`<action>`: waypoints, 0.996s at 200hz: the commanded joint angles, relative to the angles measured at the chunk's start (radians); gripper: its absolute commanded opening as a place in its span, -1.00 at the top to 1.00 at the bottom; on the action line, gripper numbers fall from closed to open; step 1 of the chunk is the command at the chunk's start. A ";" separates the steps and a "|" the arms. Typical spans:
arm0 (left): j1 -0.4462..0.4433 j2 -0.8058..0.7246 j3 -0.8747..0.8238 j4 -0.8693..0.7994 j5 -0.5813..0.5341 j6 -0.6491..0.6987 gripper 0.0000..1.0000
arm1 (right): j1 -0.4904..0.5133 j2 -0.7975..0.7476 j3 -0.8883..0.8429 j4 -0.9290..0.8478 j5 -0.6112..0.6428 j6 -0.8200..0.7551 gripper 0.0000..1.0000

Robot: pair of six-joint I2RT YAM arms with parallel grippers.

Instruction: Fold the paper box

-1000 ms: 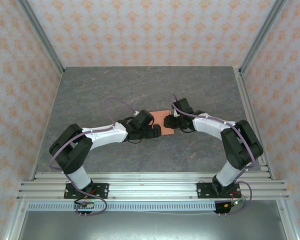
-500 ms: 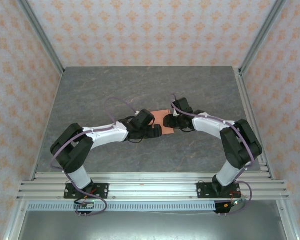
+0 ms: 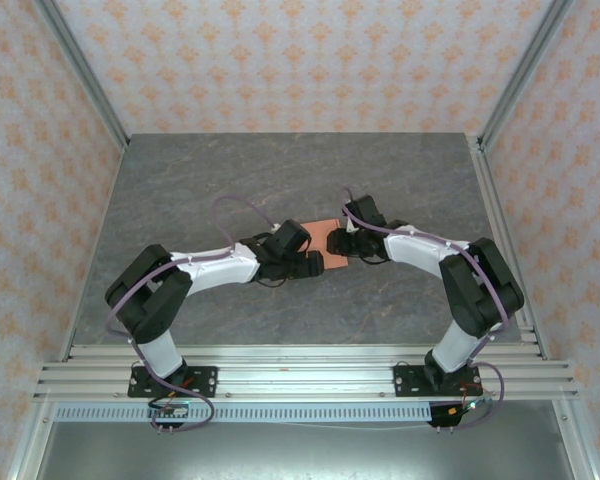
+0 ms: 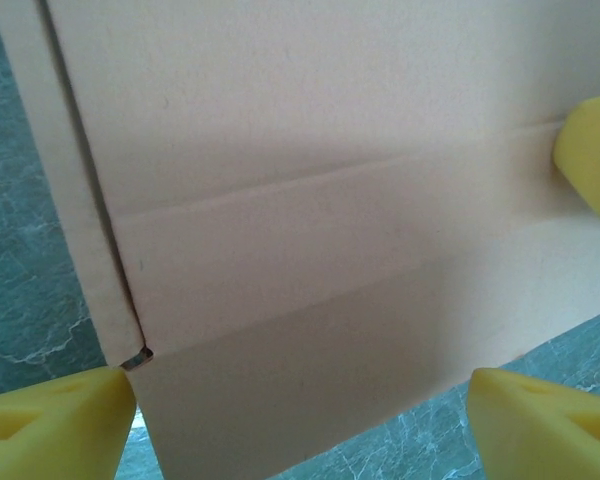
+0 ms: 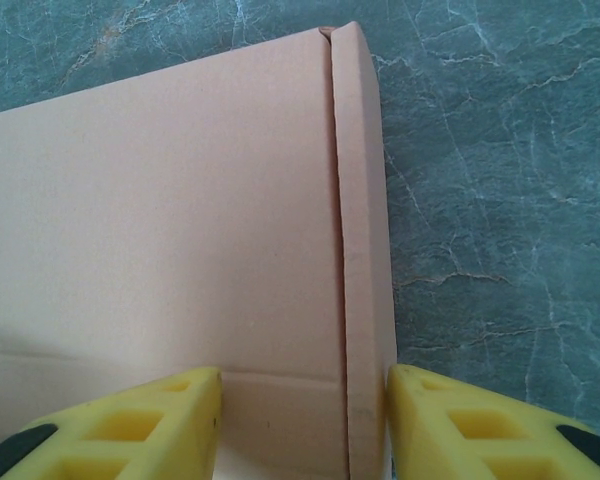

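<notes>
Movement is slight: the left fingers (image 4: 55, 425), spread wide and empty, narrow a touch astride the salmon-orange thin cardboard paper box (image 4: 310, 180) lying flat on the grey marbled desk (image 5: 500, 200) beneath them, the right fingers (image 5: 450, 420) stay half-open over its edge flap (image 5: 365, 200), so folding waits.

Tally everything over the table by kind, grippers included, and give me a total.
paper box: 1
grippers: 2 (left gripper, right gripper)
Total: 3
</notes>
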 commanded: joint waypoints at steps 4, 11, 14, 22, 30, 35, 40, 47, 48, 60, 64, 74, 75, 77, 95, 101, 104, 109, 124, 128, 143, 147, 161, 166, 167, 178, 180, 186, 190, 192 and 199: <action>-0.008 0.018 0.025 0.019 0.028 -0.003 -0.68 | 0.008 0.028 0.009 -0.017 -0.003 -0.002 0.09; -0.008 0.017 0.027 0.019 0.028 -0.003 -0.66 | 0.009 0.029 0.009 -0.018 -0.003 -0.002 0.09; -0.008 0.017 0.027 0.020 0.028 -0.003 -0.65 | 0.009 0.028 0.009 -0.017 -0.003 -0.003 0.09; -0.008 0.018 0.026 0.020 0.027 -0.003 -0.65 | 0.008 0.028 0.009 -0.018 -0.002 -0.003 0.09; -0.008 0.016 0.026 0.022 0.027 -0.003 -0.65 | 0.008 0.030 0.008 -0.017 -0.003 -0.002 0.09; -0.008 0.016 0.026 0.021 0.026 -0.003 -0.65 | 0.009 0.030 0.009 -0.016 -0.004 -0.002 0.09; -0.007 0.016 0.026 0.022 0.027 -0.003 -0.65 | 0.009 0.030 0.009 -0.016 -0.003 -0.002 0.09; -0.008 0.017 0.026 0.025 0.024 -0.004 -0.65 | 0.008 0.032 0.011 -0.017 -0.004 -0.002 0.09; -0.007 0.016 0.026 0.025 0.024 -0.004 -0.65 | 0.008 0.031 0.011 -0.017 -0.003 -0.003 0.09; -0.008 0.016 0.027 0.029 0.022 -0.006 -0.65 | 0.009 0.034 0.012 -0.018 -0.003 -0.002 0.09; -0.008 0.016 0.028 0.031 0.022 -0.006 -0.65 | 0.009 0.034 0.012 -0.018 -0.004 -0.003 0.09; -0.008 0.016 0.031 0.030 0.019 -0.004 -0.65 | 0.010 0.035 0.014 -0.019 -0.003 -0.004 0.09; -0.008 0.016 0.031 0.028 0.019 -0.004 -0.65 | 0.010 0.035 0.014 -0.019 -0.003 -0.004 0.09; -0.008 0.016 0.031 0.027 0.018 -0.004 -0.65 | 0.009 0.035 0.014 -0.019 -0.003 -0.003 0.09; -0.008 0.013 0.033 0.024 0.009 -0.003 -0.65 | 0.010 0.036 0.015 -0.021 -0.003 -0.006 0.09; -0.008 0.012 0.036 0.021 0.006 -0.001 -0.65 | 0.009 0.035 0.015 -0.023 -0.001 -0.005 0.09; -0.008 0.012 0.037 0.020 0.004 -0.001 -0.65 | 0.010 0.035 0.015 -0.022 -0.002 -0.005 0.09; -0.008 0.010 0.038 0.017 0.004 0.001 -0.62 | 0.009 0.035 0.015 -0.022 -0.002 -0.005 0.09; -0.007 0.007 0.040 0.015 0.000 0.002 -0.58 | 0.012 0.034 0.015 -0.021 -0.001 -0.005 0.09; -0.007 0.007 0.039 0.014 -0.003 0.002 -0.57 | 0.011 0.034 0.015 -0.023 -0.001 -0.006 0.09; -0.008 0.004 0.039 0.016 -0.005 0.002 -0.56 | 0.011 0.035 0.016 -0.023 -0.001 -0.006 0.09; -0.007 0.004 0.040 0.020 -0.005 0.002 -0.56 | 0.011 0.036 0.015 -0.022 0.000 -0.006 0.09; -0.007 0.004 0.043 0.021 -0.006 0.003 -0.56 | 0.013 0.036 0.015 -0.022 -0.001 -0.006 0.09; -0.007 0.005 0.043 0.023 -0.006 0.002 -0.55 | 0.013 0.036 0.015 -0.022 -0.001 -0.007 0.09; -0.008 0.006 0.043 0.024 -0.006 0.002 -0.55 | 0.014 0.036 0.015 -0.023 -0.001 -0.007 0.09; -0.008 0.003 0.044 0.033 -0.003 0.001 -0.48 | 0.013 0.036 0.015 -0.024 -0.002 -0.006 0.09; -0.008 0.003 0.044 0.033 -0.003 0.000 -0.47 | 0.012 0.036 0.015 -0.024 -0.001 -0.007 0.09; -0.007 0.001 0.043 0.037 -0.001 0.000 -0.47 | 0.014 0.038 0.016 -0.024 -0.001 -0.007 0.09; -0.008 0.000 0.043 0.037 0.000 0.000 -0.47 | 0.015 0.038 0.015 -0.023 -0.001 -0.007 0.10; -0.008 0.000 0.043 0.035 0.001 -0.001 -0.47 | 0.014 0.038 0.015 -0.023 -0.001 -0.006 0.10; -0.008 -0.003 0.043 0.035 -0.002 0.000 -0.46 | 0.014 0.039 0.016 -0.023 0.000 -0.006 0.10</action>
